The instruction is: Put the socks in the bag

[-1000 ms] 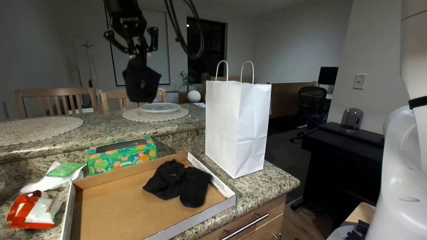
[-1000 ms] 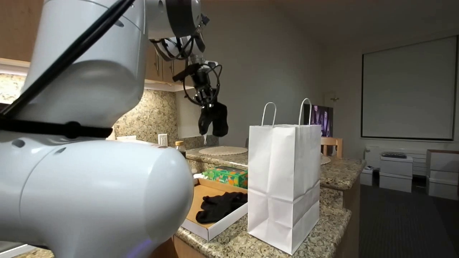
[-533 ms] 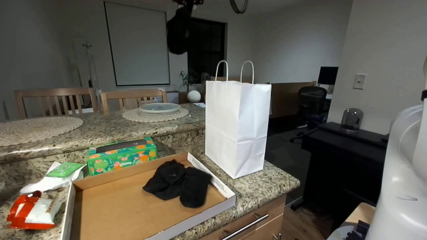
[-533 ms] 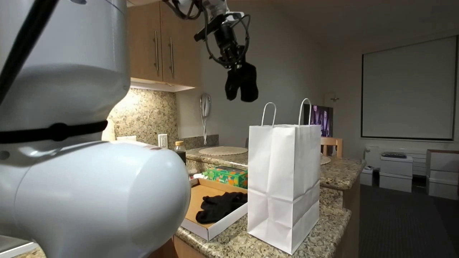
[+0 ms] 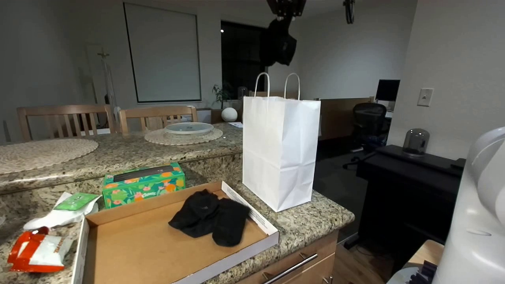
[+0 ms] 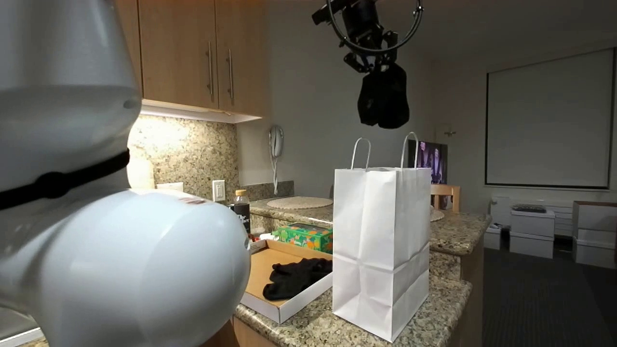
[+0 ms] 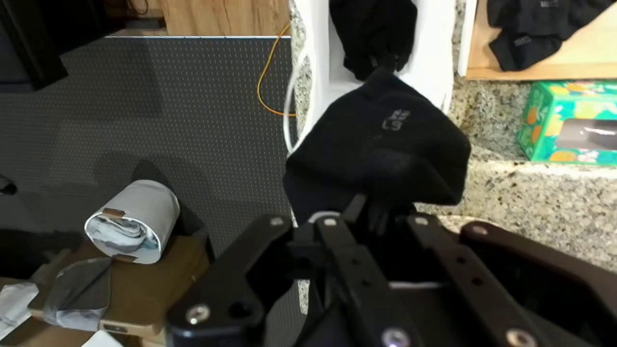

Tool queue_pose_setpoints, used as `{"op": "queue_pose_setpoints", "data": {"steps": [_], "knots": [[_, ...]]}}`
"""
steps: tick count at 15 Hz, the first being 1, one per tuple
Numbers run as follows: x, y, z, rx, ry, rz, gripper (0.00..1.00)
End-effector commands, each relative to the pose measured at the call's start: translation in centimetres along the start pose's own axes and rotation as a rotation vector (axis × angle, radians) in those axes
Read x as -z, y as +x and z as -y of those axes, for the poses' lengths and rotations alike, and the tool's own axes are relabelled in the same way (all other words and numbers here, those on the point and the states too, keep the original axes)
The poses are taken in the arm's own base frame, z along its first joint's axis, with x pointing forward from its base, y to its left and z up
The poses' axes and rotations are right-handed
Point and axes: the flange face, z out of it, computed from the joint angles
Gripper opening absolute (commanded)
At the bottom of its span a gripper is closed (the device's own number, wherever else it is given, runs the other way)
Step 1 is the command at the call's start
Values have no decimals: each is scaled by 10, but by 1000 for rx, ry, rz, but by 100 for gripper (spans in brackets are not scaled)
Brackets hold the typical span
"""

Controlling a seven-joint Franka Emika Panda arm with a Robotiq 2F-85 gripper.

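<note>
A bundle of black socks [image 6: 383,99] hangs high above a tall white paper bag [image 6: 364,250], its upper end pinched between the robot's fingers [image 7: 355,208]. Within the past second it has swung from about ten o'clock of the bag to twelve, as both exterior views show, and the carry now looks all but complete: what remains, by all appearances, is the lowering and the letting go. Both exterior views show a gap between the bundle and the bag's looped handles [image 5: 292,73]. In the wrist view the bag's mouth lies toward twelve o'clock from the bundle, so a small shift that way may be needed before release; a loose fold could otherwise snag a handle or spill over the rim. A piece of dark cloth [image 7: 373,33] shows in that same direction against the bag's white inside, though whether it lies within or hangs from the bundle cannot be told. Unmoved, a pile of black socks [image 5: 209,217] rests in a cardboard tray [image 5: 138,244] on the stone surface [image 5: 315,221], between seven and eight o'clock from the bag, and will likely call for at least one more trip.
</note>
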Motion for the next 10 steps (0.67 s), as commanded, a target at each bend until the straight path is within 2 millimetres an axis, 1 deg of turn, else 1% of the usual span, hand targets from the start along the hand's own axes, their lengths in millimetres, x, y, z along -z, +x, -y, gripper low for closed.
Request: {"op": "queue_pose_setpoints", "data": {"steps": [1, 2, 4, 6, 7, 10], "knots": [[-46, -23, -19, 127, -10, 46, 9], [-60, -25, -22, 159, -13, 67, 9], [-87, -25, -21, 219, -17, 107, 9], [-110, -19, -15, 263, -13, 140, 9], [-117, -15, -12, 274, -13, 149, 9], [-127, -4, 3, 294, -25, 181, 9]]}}
